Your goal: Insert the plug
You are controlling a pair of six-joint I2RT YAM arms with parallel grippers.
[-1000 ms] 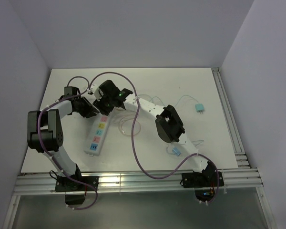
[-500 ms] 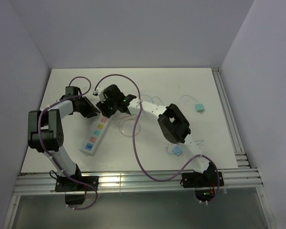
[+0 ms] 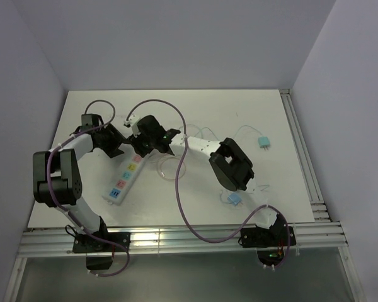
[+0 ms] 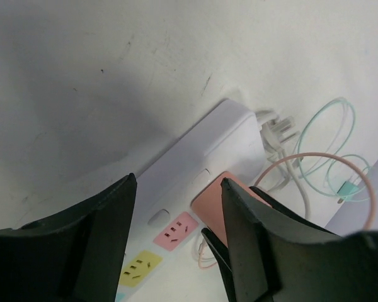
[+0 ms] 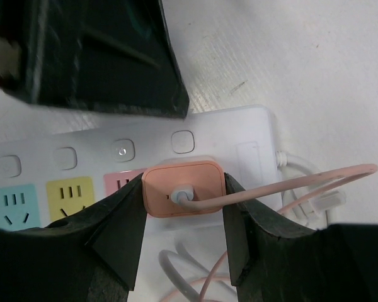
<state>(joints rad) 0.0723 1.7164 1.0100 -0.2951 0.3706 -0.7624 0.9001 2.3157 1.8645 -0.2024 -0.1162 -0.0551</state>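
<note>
Two arms are leaning over the left part of the white table (image 3: 239, 107), their heads meeting at the far end of a white power strip (image 3: 121, 181) that is lying slantwise there. On the left, the left gripper (image 4: 176, 182) is hanging above that end of the strip with its jaws standing apart and nothing between them, and the white casing is showing through the gap. Just to its right, the right gripper (image 5: 183, 179) is pressing its two fingers against opposite sides of the pink plug (image 5: 192, 192), clamping it. The plug is sitting flat on the strip's face at the outlet nearest the cord end, though its prongs are hidden, and its pink cord (image 5: 290, 182) is arching away to the right. Pink, yellow and blue sockets are showing along the rest of the strip. A purple cable (image 3: 179, 189) is looping across the table from the right arm. Farther right, a blue plug (image 3: 233, 199) is lying near that arm's elbow, and a teal plug (image 3: 263, 143) is lying well apart toward the right edge, both trailing thin cords. Metal rails (image 3: 176, 239) are running along the near and right edges, and pale lilac walls (image 3: 176, 44) are closing in the table on three sides.
</note>
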